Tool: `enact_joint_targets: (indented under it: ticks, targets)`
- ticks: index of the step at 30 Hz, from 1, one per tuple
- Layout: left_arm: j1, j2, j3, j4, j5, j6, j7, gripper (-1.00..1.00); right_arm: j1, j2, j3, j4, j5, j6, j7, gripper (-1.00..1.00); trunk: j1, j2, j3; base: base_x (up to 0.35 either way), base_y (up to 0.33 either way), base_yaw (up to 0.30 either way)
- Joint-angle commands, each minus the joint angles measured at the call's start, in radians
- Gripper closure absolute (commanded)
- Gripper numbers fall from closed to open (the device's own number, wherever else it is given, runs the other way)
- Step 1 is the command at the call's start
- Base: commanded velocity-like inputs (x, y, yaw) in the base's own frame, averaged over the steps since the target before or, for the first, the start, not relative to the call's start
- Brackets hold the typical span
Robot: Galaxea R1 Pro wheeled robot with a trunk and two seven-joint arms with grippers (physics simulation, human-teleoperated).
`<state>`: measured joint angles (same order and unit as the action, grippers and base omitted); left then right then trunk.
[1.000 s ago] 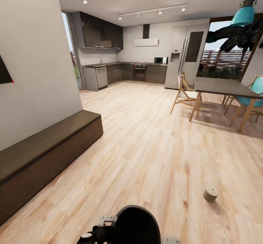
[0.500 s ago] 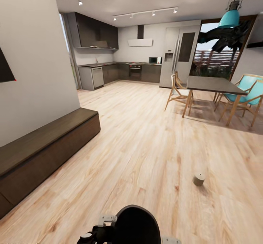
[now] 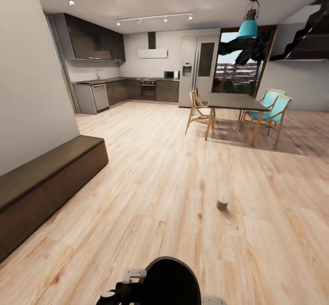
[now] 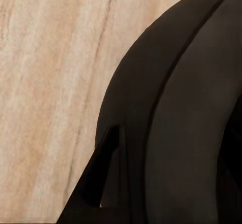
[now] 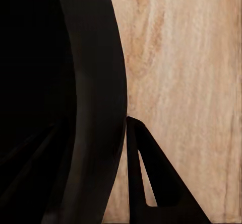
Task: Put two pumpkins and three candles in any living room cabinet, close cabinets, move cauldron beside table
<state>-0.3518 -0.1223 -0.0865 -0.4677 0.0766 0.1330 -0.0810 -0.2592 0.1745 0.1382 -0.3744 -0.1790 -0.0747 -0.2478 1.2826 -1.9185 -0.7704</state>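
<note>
On my way across the living room, arms tucked, nothing reached for.

My grippers hang folded by my dark base (image 3: 171, 281); the wrist views look past its curved shell to the floor (image 4: 45, 83), so I cannot tell whether either is open or holding anything. A candle (image 3: 222, 203) stands alone on the boards ahead, slightly right. The cabinet (image 3: 43, 186) runs along the left wall, fronts apparently shut. I judge I should roll up square to the candle, stopping just short before lowering an arm.
</note>
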Motion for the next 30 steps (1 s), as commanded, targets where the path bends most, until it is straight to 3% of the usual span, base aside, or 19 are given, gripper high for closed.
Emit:
enact_joint_targets:
  ticks: [1, 30]
  targets:
    - [0.000, 0.002, 0.008, -0.002, -0.001, 0.007, 0.000, 1.00, -0.002, 0.000, 0.002, -0.017, 0.000, -0.014, 0.005, 1.00, -0.001, -0.001, -0.001, -0.328, 0.000, -0.278]
    - [0.001, 0.003, 0.010, -0.003, -0.003, 0.007, 0.000, 1.00, -0.002, 0.000, 0.001, -0.016, 0.000, -0.014, 0.005, 1.00, -0.001, -0.001, -0.001, -0.322, 0.000, -0.278]
